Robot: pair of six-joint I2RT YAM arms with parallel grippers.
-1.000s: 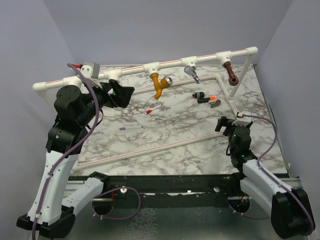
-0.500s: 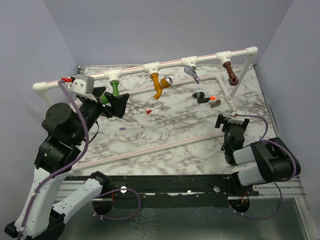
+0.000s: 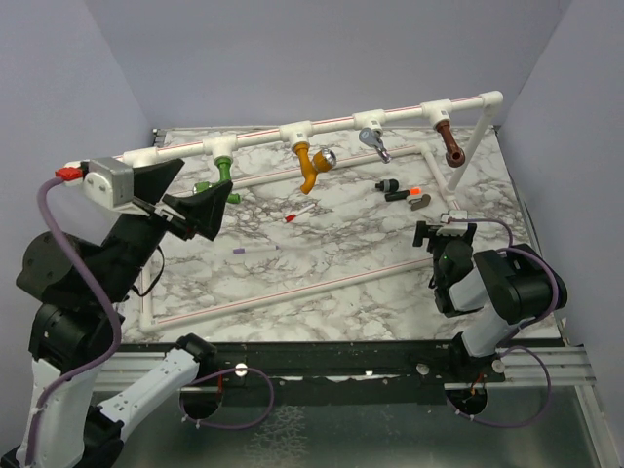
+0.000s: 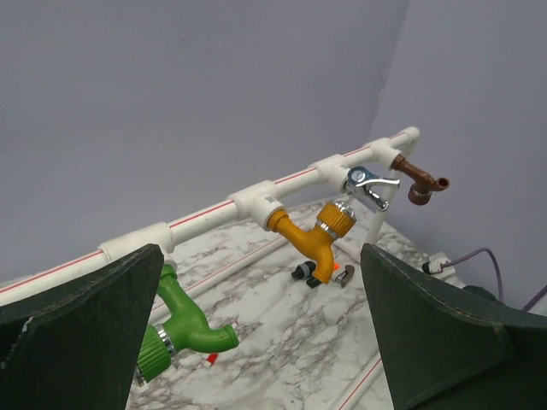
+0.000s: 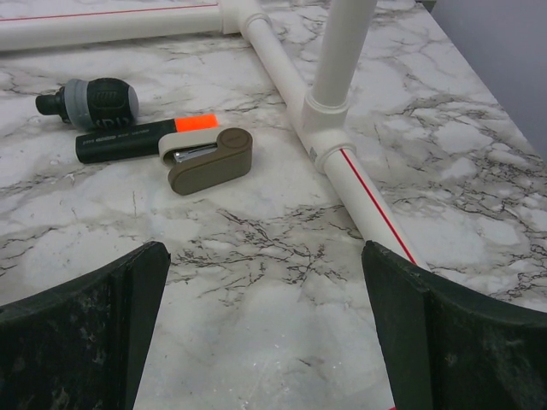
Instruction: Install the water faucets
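Since four curved coloured faucets [image 3: 308, 168] hang from the white plastic pipe [image 3: 258, 139], we judge work done; left claw [image 4: 265, 342], right claw [image 5: 265, 329] gape empty.

Four faucets [image 3: 310, 168] hang in a row under the pipe [image 3: 255, 137], over the table's [image 3: 322, 255] far side

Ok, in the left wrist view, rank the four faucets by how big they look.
Green faucet, then orange faucet; silver faucet and brown faucet look alike. Nearness, not true size, likely drives this.
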